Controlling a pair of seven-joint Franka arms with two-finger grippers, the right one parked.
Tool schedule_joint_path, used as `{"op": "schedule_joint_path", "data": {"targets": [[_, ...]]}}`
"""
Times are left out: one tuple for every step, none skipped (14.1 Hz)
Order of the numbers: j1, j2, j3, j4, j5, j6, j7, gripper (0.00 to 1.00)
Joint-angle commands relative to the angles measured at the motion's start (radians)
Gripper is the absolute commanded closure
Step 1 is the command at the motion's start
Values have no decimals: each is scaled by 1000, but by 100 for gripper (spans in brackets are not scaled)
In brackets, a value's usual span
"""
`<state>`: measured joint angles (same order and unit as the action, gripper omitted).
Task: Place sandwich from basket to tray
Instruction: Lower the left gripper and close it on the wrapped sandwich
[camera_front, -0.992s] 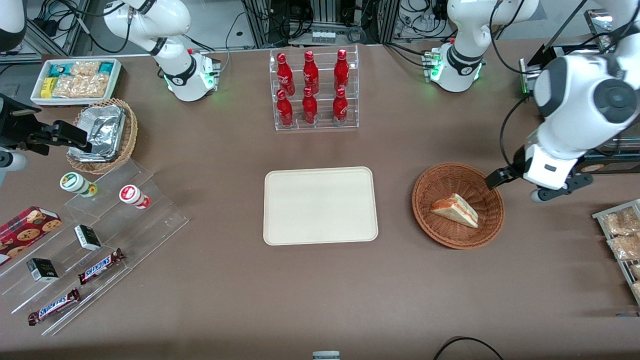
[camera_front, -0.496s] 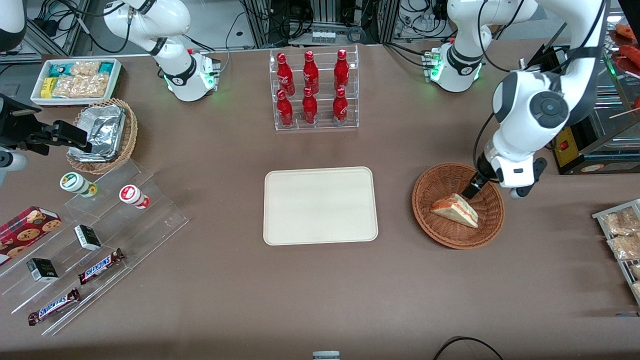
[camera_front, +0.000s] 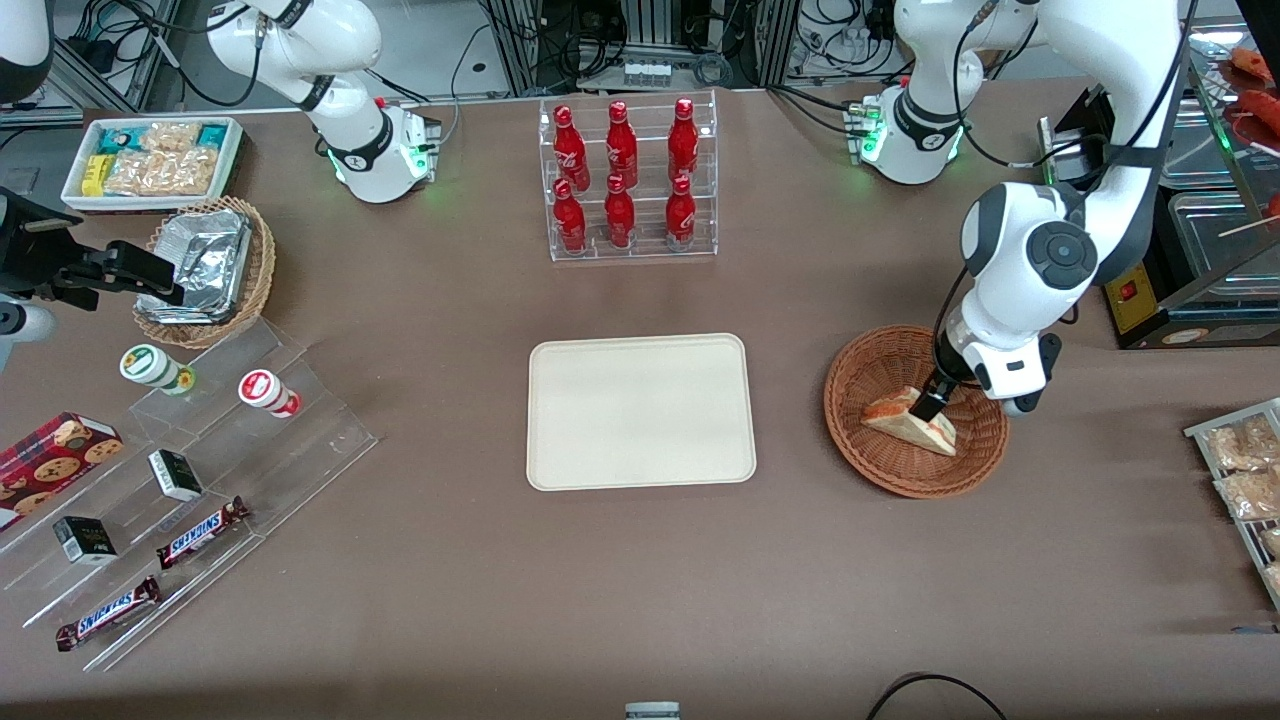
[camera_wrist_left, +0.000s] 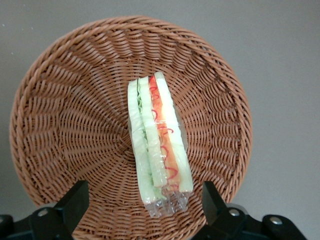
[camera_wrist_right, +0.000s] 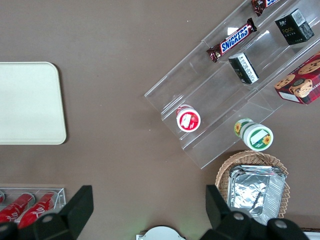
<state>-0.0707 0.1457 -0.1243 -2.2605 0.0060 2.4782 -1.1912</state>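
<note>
The sandwich (camera_front: 905, 422), a plastic-wrapped white-bread wedge with orange-red and green filling, lies in the reddish-brown wicker basket (camera_front: 870, 372) toward the working arm's end of the table. It also shows in the left wrist view (camera_wrist_left: 159, 145), in the middle of the basket (camera_wrist_left: 65, 115). My left gripper (camera_front: 932, 405) hangs just above the sandwich's upper edge, open, with one finger on each side of the wedge's end (camera_wrist_left: 145, 200). It holds nothing. The cream tray (camera_front: 640, 411) lies flat at the table's middle, empty.
A clear rack of red bottles (camera_front: 626, 180) stands farther from the camera than the tray. Snack packets on a rack (camera_front: 1245, 470) lie near the basket at the working arm's end. A tan basket with foil containers (camera_front: 208, 268) and acrylic steps with snacks (camera_front: 190, 480) lie toward the parked arm's end.
My left gripper has swung in from outside the basket's rim and come down over the sandwich. The sandwich and basket have not moved.
</note>
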Motion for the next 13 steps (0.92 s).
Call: {"op": "schedule_joint_path", "data": {"targets": [[-4,17,-1,-14,8,44,-37,0],[-4,26,-1,-14,8,45,-42,0],[-4,35,-1,-14,8,57,-57,0],[-4,46,-1,-14,8,79,-73,0],[-4,61,-1,-13,8,93,-79,0],[-4,70,-1,-13,8,108,-79,0],[-4,83,-1,-13,8,122,-79,0],[-4,90,-1,-13,8,125,-79,0],[-4,97,-1,-10,8,129,-79,1],[-6,100,-1,-7,8,130,-80,16],[-6,104,-1,-5,8,130,-88,44],[-6,112,-1,-1,8,131,-94,67],[-6,118,-1,4,6,131,-94,91]]}}
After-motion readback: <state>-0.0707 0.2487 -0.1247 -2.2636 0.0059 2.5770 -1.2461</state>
